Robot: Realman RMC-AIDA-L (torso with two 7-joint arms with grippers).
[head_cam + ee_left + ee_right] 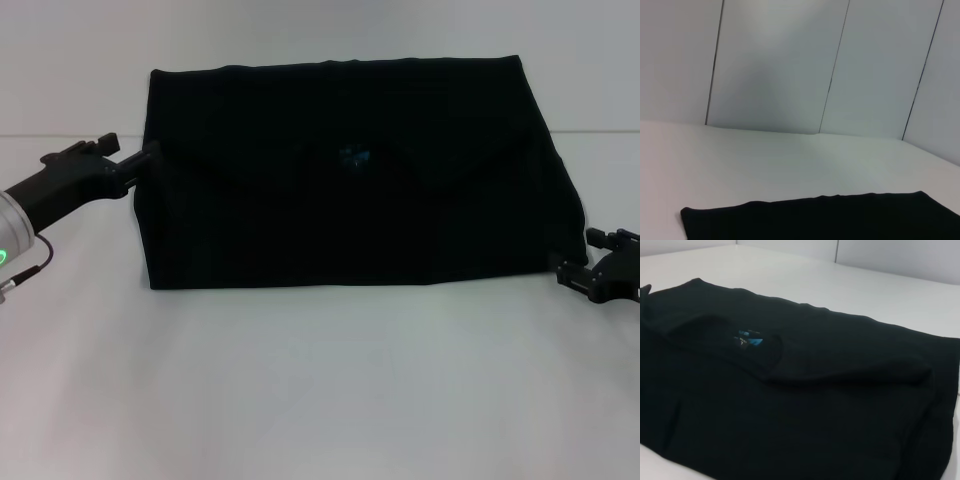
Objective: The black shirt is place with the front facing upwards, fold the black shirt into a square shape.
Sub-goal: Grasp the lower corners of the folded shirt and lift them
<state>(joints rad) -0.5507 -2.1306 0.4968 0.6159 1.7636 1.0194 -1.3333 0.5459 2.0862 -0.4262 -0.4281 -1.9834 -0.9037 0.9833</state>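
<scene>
Head view shows the black shirt folded into a wide rectangle on the white table, blue neck label up. Left gripper touches its left edge and right gripper sits by its right corner; both have their jaws spread.

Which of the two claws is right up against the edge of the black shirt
The left claw: its tip meets the black shirt at the left edge. The right claw sits just off the shirt's near right corner.

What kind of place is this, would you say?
Probably a lab or test cell, not a home. A plain white table holds only the black shirt, folded into a wide rectangle. Bare grey wall panels stand behind. The left tool and right tool sit at the shirt's sides.
</scene>
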